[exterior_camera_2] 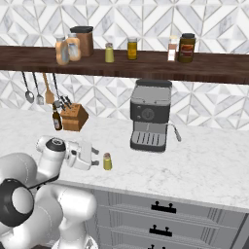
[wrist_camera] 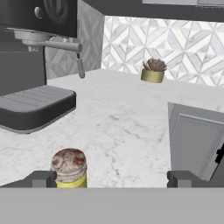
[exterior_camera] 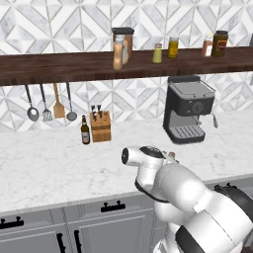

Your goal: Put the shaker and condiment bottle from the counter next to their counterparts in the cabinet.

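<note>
Nearest the left base camera, the white arm (exterior_camera: 183, 197) hides the table's front; two orange bottles (exterior_camera: 118, 55) stand on the shelf (exterior_camera: 59, 66).
From the right base, the shaker (exterior_camera_2: 107, 161) stands on the table (exterior_camera_2: 204, 165) just beyond the jaws (exterior_camera_2: 94, 157), its twin (exterior_camera_2: 109, 52) on the shelf.
At the hand, the jaws gape wide, holding nothing; no label is readable.

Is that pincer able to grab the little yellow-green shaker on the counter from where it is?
Probably yes. The open pincer sits right beside the small yellow-green shaker with a mottled brown cap on the white marble counter, nothing between them; it looks slightly off-centre, though.
</note>
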{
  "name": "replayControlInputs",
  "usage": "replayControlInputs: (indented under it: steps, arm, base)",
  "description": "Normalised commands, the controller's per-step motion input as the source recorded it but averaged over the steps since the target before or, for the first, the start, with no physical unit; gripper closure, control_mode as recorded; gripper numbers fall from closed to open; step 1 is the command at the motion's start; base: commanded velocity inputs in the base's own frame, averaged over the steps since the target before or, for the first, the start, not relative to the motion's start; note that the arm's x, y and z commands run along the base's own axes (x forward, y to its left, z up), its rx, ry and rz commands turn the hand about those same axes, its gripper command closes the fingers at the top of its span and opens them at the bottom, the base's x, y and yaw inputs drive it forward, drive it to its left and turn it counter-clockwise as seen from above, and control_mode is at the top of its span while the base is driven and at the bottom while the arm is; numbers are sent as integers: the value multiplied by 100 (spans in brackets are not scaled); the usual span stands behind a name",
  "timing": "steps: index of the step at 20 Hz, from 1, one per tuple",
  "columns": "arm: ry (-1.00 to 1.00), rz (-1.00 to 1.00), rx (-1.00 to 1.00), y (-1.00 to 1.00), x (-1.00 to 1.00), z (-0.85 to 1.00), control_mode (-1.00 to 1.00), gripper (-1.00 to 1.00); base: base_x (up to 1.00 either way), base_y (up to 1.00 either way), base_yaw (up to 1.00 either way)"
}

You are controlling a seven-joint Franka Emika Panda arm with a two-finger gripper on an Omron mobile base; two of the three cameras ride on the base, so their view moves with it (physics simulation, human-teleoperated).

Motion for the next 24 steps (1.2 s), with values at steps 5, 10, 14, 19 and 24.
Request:
replayControlInputs:
  steps: [5, 10, 14, 19, 24]
  arm:
    - [0, 0, 0, 0, 10, -9, -100, -100]
    - [1, 0, 0, 0, 8, -12, -100, -100]
    - [0, 0, 0, 0, 11, -10, -100, -100]
    - [0, 0, 0, 0, 16, -9, -100, -100]
    - [0, 0, 0, 0, 14, -9, -100, -100]
  base:
    - [0, 0, 0]
    - [0, 0, 0]
    - [0, 0, 0]
    - [0, 0, 0]
    - [0, 0, 0]
